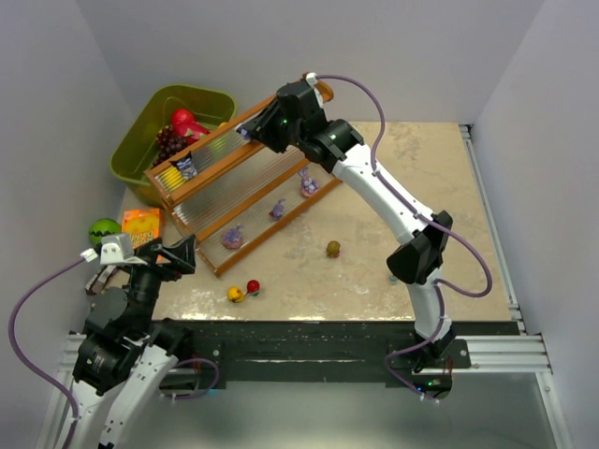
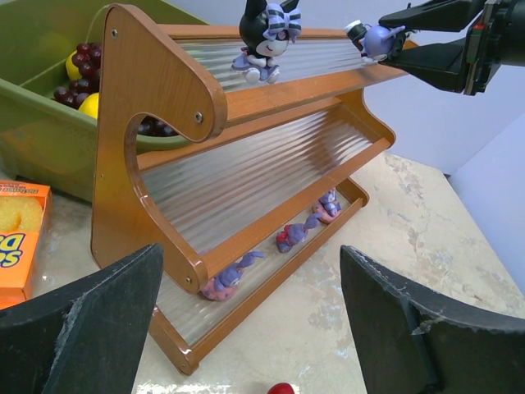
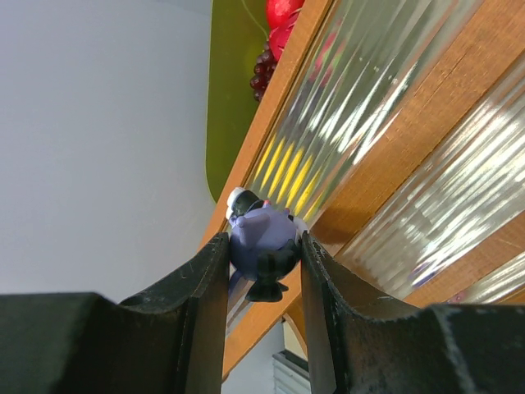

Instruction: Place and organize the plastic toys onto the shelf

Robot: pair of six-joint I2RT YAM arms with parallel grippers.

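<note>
the table (image 1: 412, 187) is showing a beige, marbled top with worn pale patches, and a black strip is running along its near edge. plain pale grey walls are closing it in on the left, the back and the right. the shelf (image 1: 273, 227) is lying slantwise across the back-left of the table, its lowest tier facing the arms. a green bin (image 1: 133, 148) is sitting in the corner behind it. an orange box (image 1: 141, 224) and a green ball (image 1: 103, 229) are lying at the left edge.

the right gripper (image 3: 262, 246) is reaching over the right end of the top tier, its fingers pressing on both sides of a blue toy (image 3: 259, 228). the toy is hanging close over the ribbed plastic; whether it is touching the tier i cannot tell. the left gripper (image 2: 251, 256) is hovering high near the shelf's left end, spread wide and gripping nothing.

a dark toy (image 2: 267, 37) is standing on the top tier toward its left end. three purple toys (image 1: 278, 209) are sitting spaced along the bottom tier. an olive toy (image 1: 333, 249) is resting on the open table in front of the shelf. a yellow toy (image 1: 236, 294) and a red toy (image 1: 253, 286) are lying just beside each other near the front edge.
</note>
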